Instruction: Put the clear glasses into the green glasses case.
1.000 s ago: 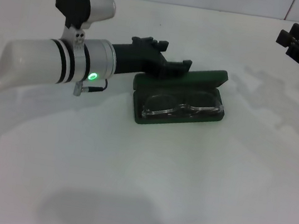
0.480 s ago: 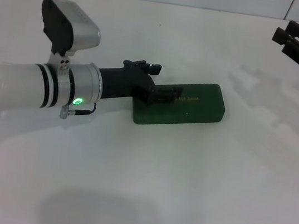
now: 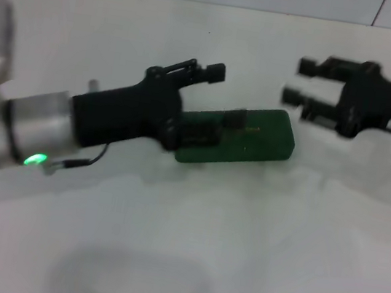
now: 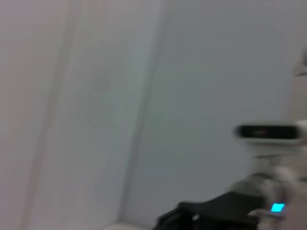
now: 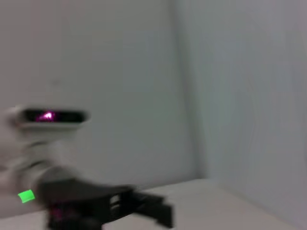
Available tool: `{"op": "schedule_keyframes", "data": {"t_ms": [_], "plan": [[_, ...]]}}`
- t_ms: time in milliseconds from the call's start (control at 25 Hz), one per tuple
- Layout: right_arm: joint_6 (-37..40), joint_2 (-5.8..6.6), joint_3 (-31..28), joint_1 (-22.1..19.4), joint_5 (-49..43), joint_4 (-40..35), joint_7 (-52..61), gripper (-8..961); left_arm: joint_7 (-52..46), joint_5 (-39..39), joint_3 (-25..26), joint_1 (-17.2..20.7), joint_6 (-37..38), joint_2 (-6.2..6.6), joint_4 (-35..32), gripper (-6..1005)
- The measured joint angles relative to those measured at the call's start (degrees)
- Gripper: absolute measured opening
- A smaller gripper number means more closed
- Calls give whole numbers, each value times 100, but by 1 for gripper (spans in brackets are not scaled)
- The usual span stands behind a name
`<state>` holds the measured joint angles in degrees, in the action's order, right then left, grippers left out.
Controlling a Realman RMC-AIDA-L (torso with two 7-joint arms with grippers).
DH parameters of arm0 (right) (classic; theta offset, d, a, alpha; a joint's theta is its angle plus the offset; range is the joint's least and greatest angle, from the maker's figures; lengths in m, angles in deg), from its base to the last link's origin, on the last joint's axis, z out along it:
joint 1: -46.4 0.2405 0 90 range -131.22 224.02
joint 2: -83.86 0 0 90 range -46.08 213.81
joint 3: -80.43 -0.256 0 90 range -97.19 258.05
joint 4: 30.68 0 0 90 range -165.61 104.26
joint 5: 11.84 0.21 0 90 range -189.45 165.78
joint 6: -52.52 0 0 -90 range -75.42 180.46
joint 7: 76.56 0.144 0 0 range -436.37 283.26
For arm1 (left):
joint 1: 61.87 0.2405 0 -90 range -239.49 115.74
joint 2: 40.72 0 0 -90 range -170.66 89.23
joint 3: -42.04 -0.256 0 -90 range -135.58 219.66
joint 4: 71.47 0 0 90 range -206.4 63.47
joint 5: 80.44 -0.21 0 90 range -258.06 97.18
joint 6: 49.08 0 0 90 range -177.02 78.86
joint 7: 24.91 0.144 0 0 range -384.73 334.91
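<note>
The closed green glasses case [image 3: 236, 145] lies on the worktop [image 3: 238, 256] under the left hand's [image 3: 221, 95] spread fingers, the right hand [image 3: 298, 88], fingers apart, at its 2 o'clock.

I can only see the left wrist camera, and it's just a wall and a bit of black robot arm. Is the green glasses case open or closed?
Observer: Closed. In the head view the green glasses case lies on the white table with its lid down.
Operator: Can you see the clear glasses?
Observer: No. No view shows them, either on the table or in a gripper. With the lid down, I can't see inside the case.
Operator: Where are the robot's hands?
Observer: The left gripper is at the case's left end, with one finger above the lid. The right gripper is beyond its right end, not touching it. Both look open.
</note>
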<state>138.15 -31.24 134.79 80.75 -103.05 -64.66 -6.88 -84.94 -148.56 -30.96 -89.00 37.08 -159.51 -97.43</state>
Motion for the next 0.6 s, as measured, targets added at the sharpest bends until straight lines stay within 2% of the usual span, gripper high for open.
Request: {"op": "schedule_keyframes", "data": {"t_ms": [120, 240, 400, 600], "plan": [[683, 36, 439, -1, -13, -208, -181, 575, 323, -205, 7, 451, 613, 112, -378, 841], [1165, 16, 547, 0, -116, -187, -568, 637, 588, -278, 9, 717, 909, 234, -406, 841], [1301, -49, 659, 9, -287, -49, -998, 719, 645, -399, -3, 902, 984, 264, -426, 839], [1238, -60, 784, 42, -261, 6, -1150, 814, 698, -449, -17, 948, 1040, 261, -410, 837]]}}
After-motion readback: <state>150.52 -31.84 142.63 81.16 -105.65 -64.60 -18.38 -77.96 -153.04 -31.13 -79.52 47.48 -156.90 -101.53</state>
